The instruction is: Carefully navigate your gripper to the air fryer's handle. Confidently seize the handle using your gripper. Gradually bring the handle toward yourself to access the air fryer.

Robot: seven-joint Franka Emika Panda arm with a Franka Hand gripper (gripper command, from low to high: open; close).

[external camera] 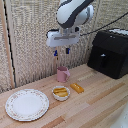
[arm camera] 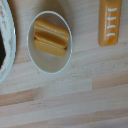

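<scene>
Tool [external camera: 61, 51] and air fryer [external camera: 108, 52] exterior-only, well apart

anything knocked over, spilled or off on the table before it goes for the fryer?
Nothing stands out. The pink mug is upright, the small bowl holds its yellow pieces with no spill, and the plate and orange piece lie flat on the table. The air fryer drawer looks shut.

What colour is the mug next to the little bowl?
Pink. The mug shows best in the exterior view, standing behind the bowl.
</scene>
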